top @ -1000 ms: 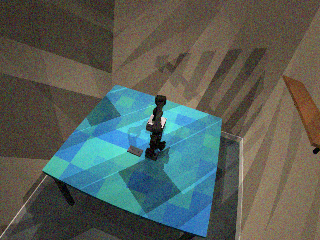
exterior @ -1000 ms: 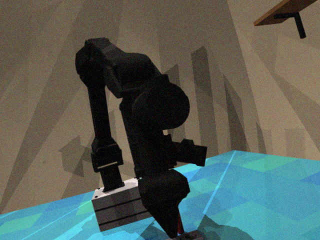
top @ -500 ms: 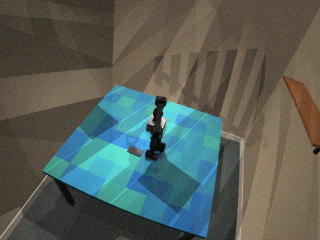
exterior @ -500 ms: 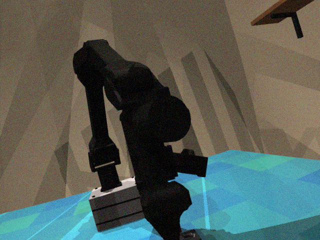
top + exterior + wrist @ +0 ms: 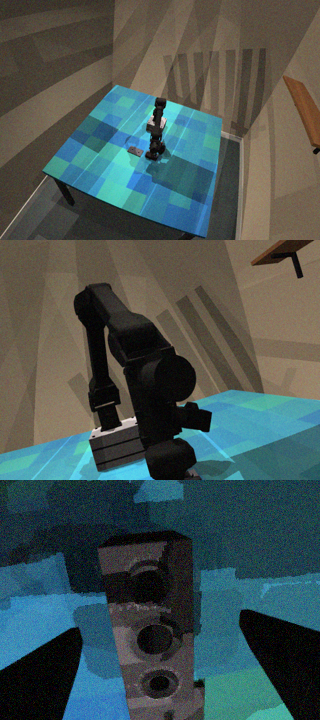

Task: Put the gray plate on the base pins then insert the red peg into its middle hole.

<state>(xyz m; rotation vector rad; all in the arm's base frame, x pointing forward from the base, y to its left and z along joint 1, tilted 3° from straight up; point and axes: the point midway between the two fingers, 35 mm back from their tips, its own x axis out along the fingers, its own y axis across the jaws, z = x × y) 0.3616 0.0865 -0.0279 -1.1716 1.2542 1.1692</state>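
Note:
The gray plate [image 5: 153,660] [image 5: 151,156] lies beside the base, with three holes facing up; a corner of the plate [image 5: 192,474] also shows at the bottom of the exterior view. My gripper [image 5: 161,621] is open, pointing down over the plate, with one finger on each side of it and nothing held. The base [image 5: 135,151] lies flat just left of the plate in the top view, its two pins bare. A pin and a corner of the base [image 5: 199,700] show at the bottom of the wrist view. The red peg [image 5: 161,142] is hidden behind my arm.
The pale mounting block [image 5: 162,121] [image 5: 116,450] stands behind the work area. The arm hangs over the plate and hides much around it. A wooden shelf [image 5: 301,105] [image 5: 281,250] is on the wall, far to the right.

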